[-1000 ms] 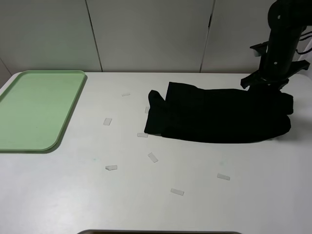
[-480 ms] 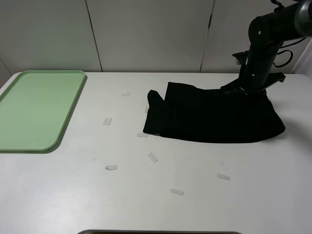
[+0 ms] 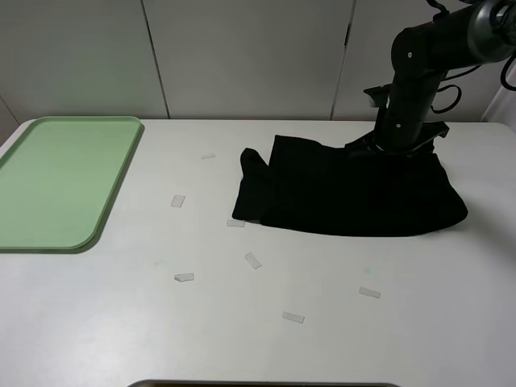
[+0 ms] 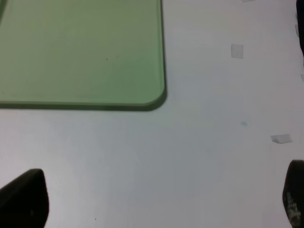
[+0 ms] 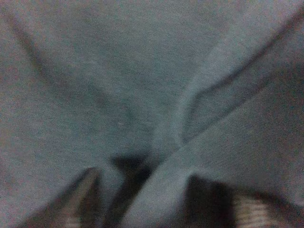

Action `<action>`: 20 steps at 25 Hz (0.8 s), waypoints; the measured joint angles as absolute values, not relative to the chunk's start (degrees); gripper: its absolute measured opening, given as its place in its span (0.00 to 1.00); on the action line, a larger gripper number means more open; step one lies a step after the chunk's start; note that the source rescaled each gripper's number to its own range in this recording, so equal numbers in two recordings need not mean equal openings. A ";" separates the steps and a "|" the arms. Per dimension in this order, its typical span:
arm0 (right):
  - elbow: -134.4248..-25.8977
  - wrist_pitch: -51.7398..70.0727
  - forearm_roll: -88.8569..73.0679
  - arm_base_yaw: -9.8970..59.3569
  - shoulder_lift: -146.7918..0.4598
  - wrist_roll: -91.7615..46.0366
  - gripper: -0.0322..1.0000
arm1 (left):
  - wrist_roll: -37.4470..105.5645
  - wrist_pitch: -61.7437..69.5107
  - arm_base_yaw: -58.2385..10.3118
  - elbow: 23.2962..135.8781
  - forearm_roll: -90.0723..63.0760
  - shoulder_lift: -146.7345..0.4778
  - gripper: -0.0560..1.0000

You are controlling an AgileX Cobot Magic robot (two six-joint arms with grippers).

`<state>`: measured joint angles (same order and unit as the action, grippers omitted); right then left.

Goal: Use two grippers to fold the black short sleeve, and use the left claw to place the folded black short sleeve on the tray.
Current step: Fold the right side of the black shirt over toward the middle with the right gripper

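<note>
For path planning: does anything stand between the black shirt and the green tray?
Nothing tall: only flat translucent scraps lie on the white table between the black short-sleeved shirt and the pale green plastic tray.

r gripper (image 3: 396, 147) shifted left, black shirt (image 3: 347, 197) right end drawn in

The black short sleeve (image 3: 355, 193) is soft, matt cloth with no sheen; close up in the right wrist view (image 5: 142, 85) its fine weave shows shallow creases. The tray (image 3: 56, 181) is smooth pale green plastic with a faint gloss. The table (image 3: 322, 339) is smooth, matt white, dotted with small translucent tape scraps (image 3: 253, 260). The right arm (image 3: 407, 89) is matt black.
</note>
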<state>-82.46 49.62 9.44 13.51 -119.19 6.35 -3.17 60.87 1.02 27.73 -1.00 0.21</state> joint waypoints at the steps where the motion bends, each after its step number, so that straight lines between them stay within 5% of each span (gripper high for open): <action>1: -82.46 49.23 8.83 13.96 -119.19 6.11 0.91 | -3.17 60.87 1.02 27.73 -1.00 0.21 0.99; 11: -89.94 51.56 3.44 16.62 -115.83 -0.40 1.00 | -3.17 60.87 1.02 27.73 -1.00 0.21 0.99; 20: -90.04 61.14 8.45 7.50 -110.63 2.05 1.00 | -3.17 60.87 1.02 27.73 -1.00 0.21 0.99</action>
<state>-90.04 61.14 8.45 7.50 -110.63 2.05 -3.17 60.87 1.02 27.73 -1.00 0.21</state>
